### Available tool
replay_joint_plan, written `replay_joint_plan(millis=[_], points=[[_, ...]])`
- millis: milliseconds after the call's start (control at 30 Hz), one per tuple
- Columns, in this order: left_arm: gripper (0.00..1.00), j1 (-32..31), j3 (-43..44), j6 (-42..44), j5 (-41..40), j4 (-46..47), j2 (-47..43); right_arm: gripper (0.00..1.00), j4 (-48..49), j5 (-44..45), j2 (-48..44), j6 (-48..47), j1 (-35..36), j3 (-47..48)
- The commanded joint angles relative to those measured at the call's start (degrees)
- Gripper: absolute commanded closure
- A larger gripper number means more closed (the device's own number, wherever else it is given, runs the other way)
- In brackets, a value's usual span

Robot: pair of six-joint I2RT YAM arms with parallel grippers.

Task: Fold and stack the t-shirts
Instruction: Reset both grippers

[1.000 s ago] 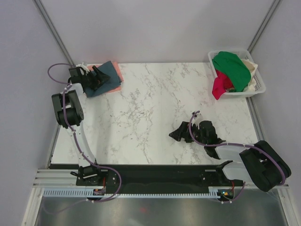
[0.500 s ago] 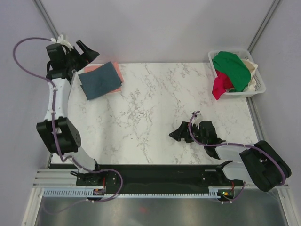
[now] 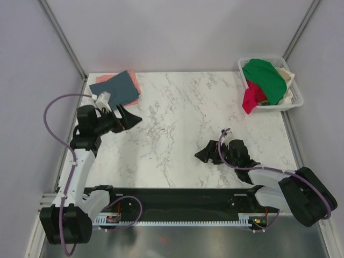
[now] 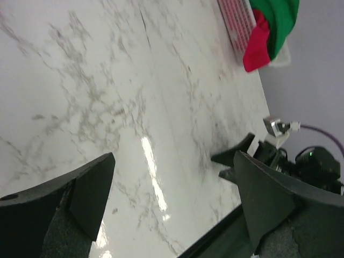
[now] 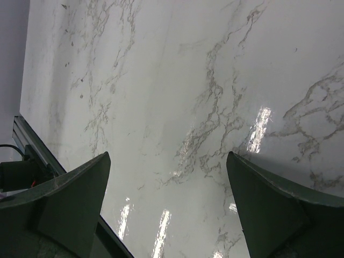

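Two folded t-shirts lie stacked in the table's far left corner: the slate-blue t-shirt (image 3: 114,90) sits on top and the salmon-pink t-shirt (image 3: 136,84) shows only as an edge beneath it. My left gripper (image 3: 129,119) hovers just in front of that stack, open and empty, pointing right over bare marble (image 4: 134,107). Its fingers (image 4: 92,194) hold nothing. My right gripper (image 3: 207,153) rests low near the table's front right, open, with only marble between its fingers (image 5: 269,201). Neither wrist view shows the shirts.
A white basket (image 3: 299,98) at the back right corner holds green (image 3: 264,78), red (image 3: 250,99) and cream garments. The left wrist view shows the same basket (image 4: 232,21) far off and my right gripper (image 4: 251,155). Metal rails run along the near table edge.
The left arm has swung from the far left corner behind the stack to nearer, now high over the table in front of the stack. The right arm shifted slightly. Both grippers stayed open.
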Motion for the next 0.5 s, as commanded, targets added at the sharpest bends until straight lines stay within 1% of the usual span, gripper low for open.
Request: replay_joint_plan(millis=[0,67,133,200,300,367,467], points=[[0.0,-1.4,-8.5,3.7,10.2,-0.7,-8.0,0.02,-4.6,1.9,0.1,0.0,0.1,-1.2],[0.0,-1.4,-11.1,4.8,9.3,-0.6,-11.3,0.02,-4.8,1.9,0.4,-0.1,0.1,-1.1],[0.0,-1.4,-12.3,4.1,9.8,-0.7,-14.3,0.02,-5.0,2.1,0.9,0.1,0.1,-1.0],[0.0,-1.4,-12.5,3.8,11.0,-0.6,-15.3,0.02,-5.1,2.1,1.0,0.1,0.1,-0.9],[0.0,-1.7,-13.0,3.8,9.3,-0.5,-16.3,0.02,-5.9,2.8,0.4,0.4,0.1,-1.0],[0.0,-1.7,-12.5,4.5,11.0,-0.4,-15.7,0.02,-6.2,3.2,-0.1,0.6,0.1,-1.1],[0.0,-1.8,-12.3,4.6,9.1,-0.7,-16.7,0.02,-6.7,4.1,-0.8,0.8,0.1,-1.3]])
